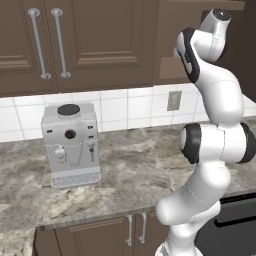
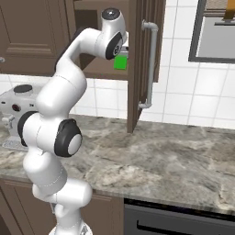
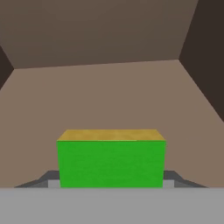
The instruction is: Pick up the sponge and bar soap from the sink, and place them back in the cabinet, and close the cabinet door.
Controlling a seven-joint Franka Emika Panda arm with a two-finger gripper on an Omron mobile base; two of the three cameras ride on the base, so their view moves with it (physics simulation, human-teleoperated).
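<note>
Your gripper (image 3: 111, 183) pinches the sponge (image 3: 111, 159) between its fingertips — green face toward the hand camera, yellow layer on top. You're holding it inside the cabinet (image 2: 98, 69), above the brown shelf (image 3: 109, 100) — the cabinet door (image 2: 140, 59) stands open.

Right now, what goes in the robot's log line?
stage: placing sponge | pincer: shut on sponge, inside cabinet | cabinet door: open
</note>
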